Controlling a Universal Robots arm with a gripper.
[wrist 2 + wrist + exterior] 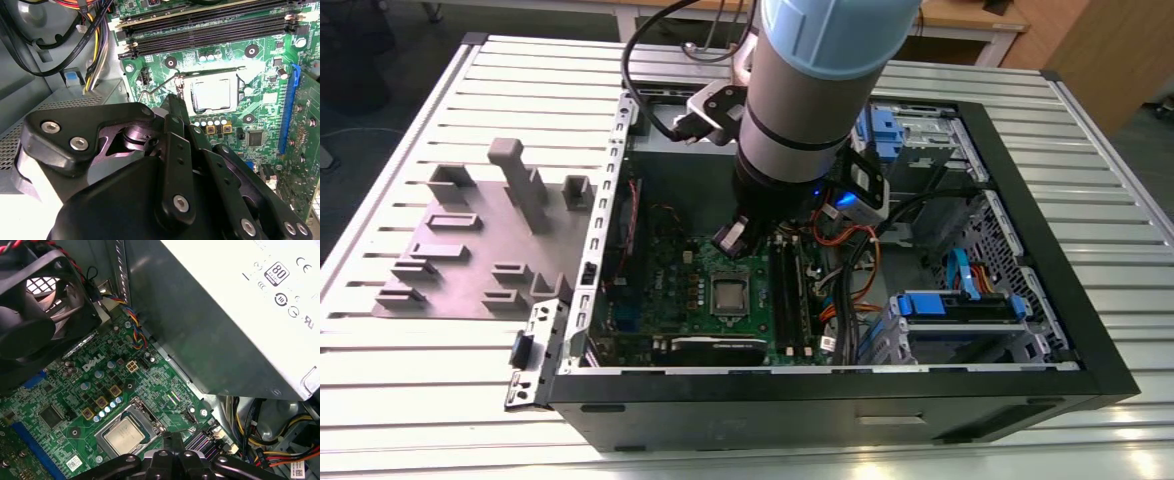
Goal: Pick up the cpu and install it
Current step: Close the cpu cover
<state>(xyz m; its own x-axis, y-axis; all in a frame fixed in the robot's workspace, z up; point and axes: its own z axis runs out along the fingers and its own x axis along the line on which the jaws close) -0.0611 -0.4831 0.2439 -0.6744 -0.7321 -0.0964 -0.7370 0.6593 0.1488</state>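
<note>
The cpu (727,293), a small square chip with a dull silver top, lies flat in the socket frame (239,76) on the green motherboard (687,290). Both wrist views also show the cpu (211,95) (122,436) seated there. My gripper (730,240) hangs inside the open computer case, just above the board and a little beyond the socket. Its black fingers (178,107) are closed together with nothing between them, and the gripper (178,98) ends beside a thin wire lever (157,89) at the socket's edge. The gripper (172,440) stands apart from the chip.
The black case wall (1041,250) encloses the board. Memory slots (210,25), a black fan (40,305), the grey power supply (225,305) and loose cables (854,270) crowd around the socket. A grey plastic fixture (480,240) sits on the slatted table at the exterior view's left.
</note>
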